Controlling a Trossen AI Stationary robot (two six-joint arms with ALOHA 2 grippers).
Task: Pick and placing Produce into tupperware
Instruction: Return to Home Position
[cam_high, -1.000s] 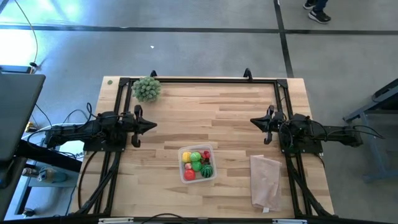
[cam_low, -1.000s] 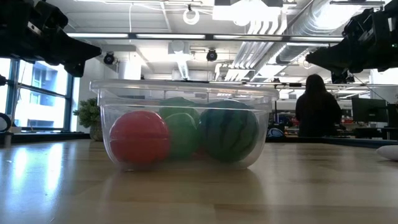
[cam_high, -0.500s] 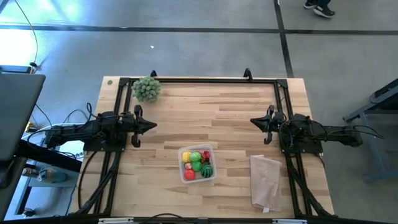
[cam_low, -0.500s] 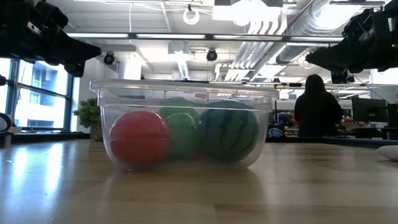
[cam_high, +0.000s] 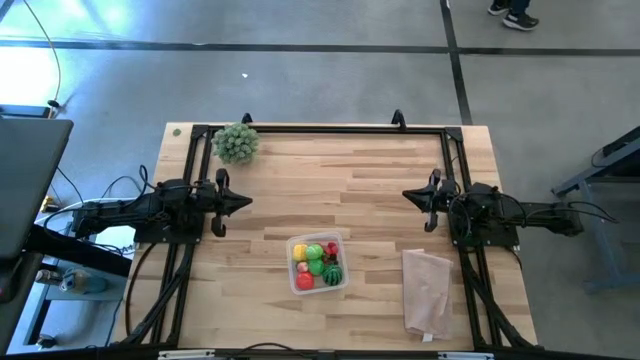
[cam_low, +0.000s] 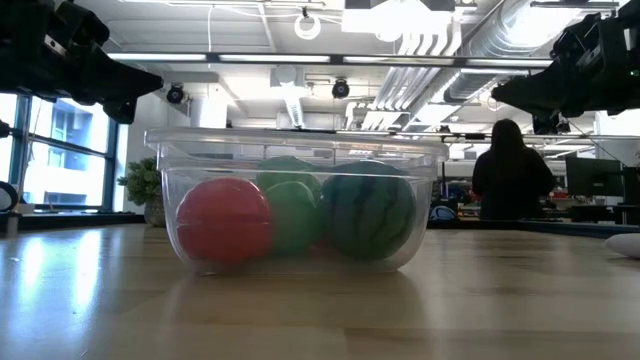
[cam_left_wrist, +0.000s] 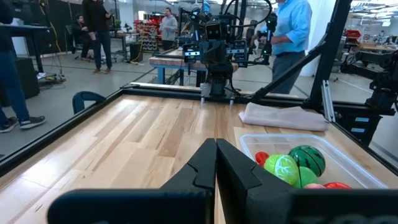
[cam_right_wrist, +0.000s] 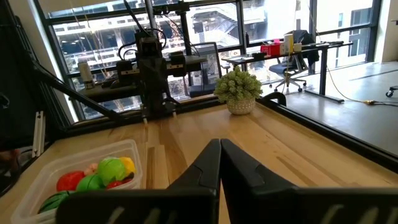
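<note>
1. High view: the wooden tabletop (cam_high: 380, 180) fills the middle of the frame. The clear tupperware (cam_high: 291, 265) sits on it at lower centre, between the two arms and well apart from both.
2. All the produce in sight lies inside the tupperware. A yellow piece (cam_high: 300, 252) is at its upper left, with a light green ball (cam_high: 316, 252) just beside it. A red ball (cam_high: 305, 281) is at lower left and the striped watermelon ball (cam_high: 332, 274) at lower right, with small red bits at the upper right.
3. The left gripper (cam_high: 243, 201) hangs at centre left of the frame, over the tabletop's left side, pointing toward the middle. In the left wrist view its two dark fingers are clenched together with nothing between them.
4. The right gripper (cam_high: 408, 195) mirrors it at centre right, pointing inward. In the right wrist view it is likewise clenched and empty.
5. A grey-green bushy ball (cam_high: 235, 143) stands at the tabletop's upper left corner.
6. A pale pinkish cloth (cam_high: 427, 292) lies at lower right, near the tupperware but apart from it.
7. In the low view the tupperware stands upright at centre frame. The red ball is at its left, a green one is behind in the middle, and the watermelon ball is at its right.
8. A person (cam_low: 510, 170) shows in the room beyond, at the right of that frame.
</note>
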